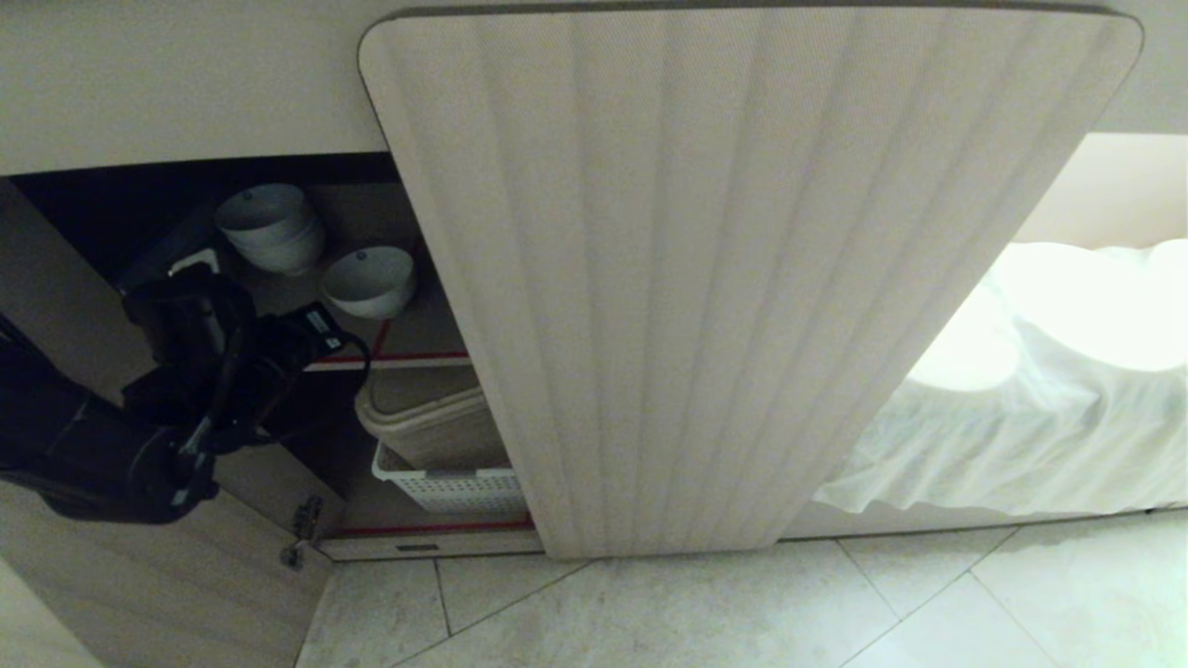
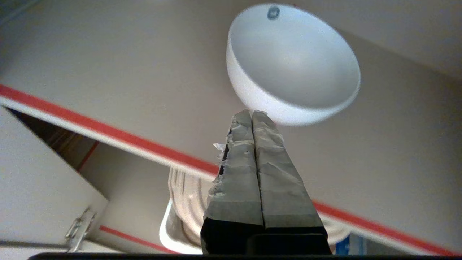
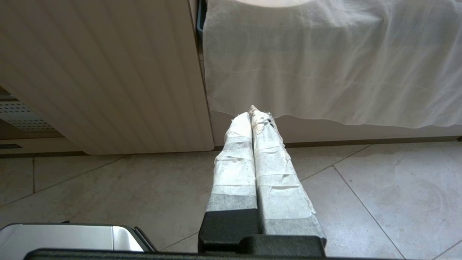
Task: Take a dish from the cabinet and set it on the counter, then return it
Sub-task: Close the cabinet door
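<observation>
Because the left cabinet door (image 1: 139,575) is swung open, the left gripper (image 2: 251,115) can reach the shelf (image 2: 108,72); its fingers are pressed together, holding nothing, near the single white bowl (image 2: 294,68), right of the bowl stack (image 1: 271,227). The right gripper (image 3: 254,112) waits, fingers together, above the floor (image 3: 379,187)

White dish (image 1: 368,281) sits upright on cabinet (image 1: 408,334) upper shelf.

Head view: high, angled down at the tall beige fluted cabinet door (image 1: 724,278) | Left wrist view: close, inside the dark cabinet, facing the small white ceramic bowl (image 2: 293,65), shared with head view | Right wrist view: low, facing door and white draped cloth (image 3: 325,61)
</observation>
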Tool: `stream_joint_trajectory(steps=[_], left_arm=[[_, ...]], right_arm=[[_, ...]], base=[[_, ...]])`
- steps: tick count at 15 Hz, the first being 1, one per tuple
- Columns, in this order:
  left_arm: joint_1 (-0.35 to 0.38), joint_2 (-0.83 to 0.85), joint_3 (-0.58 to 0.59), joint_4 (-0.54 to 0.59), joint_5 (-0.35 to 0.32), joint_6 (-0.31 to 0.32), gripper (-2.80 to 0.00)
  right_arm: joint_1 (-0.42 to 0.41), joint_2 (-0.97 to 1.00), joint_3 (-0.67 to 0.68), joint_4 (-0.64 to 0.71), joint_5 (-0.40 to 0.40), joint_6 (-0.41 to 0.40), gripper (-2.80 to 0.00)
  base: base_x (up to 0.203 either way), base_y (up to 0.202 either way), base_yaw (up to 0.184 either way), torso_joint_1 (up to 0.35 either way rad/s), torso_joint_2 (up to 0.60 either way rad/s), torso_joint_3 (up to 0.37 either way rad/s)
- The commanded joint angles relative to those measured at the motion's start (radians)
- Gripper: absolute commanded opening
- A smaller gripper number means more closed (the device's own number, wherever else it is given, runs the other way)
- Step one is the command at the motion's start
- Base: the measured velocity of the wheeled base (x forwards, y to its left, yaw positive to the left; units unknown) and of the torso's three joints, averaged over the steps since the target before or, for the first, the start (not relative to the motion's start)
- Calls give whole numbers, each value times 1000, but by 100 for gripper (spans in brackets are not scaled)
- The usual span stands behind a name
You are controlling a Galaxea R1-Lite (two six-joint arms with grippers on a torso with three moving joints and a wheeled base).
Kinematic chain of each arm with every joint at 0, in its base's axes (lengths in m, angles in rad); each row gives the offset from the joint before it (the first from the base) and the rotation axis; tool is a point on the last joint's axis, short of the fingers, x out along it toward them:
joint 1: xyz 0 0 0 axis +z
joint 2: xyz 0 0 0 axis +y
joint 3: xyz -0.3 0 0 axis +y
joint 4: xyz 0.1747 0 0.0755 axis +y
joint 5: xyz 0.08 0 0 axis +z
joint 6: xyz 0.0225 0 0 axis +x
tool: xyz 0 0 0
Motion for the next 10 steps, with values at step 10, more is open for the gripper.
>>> stream_joint_trajectory(steps=[10], left_arm=[[-39,-146,229,-16,0,20,-280]], right_arm=[[0,0,0,0,0,0,-280]], base=[[0,0,0,0,0,0]])
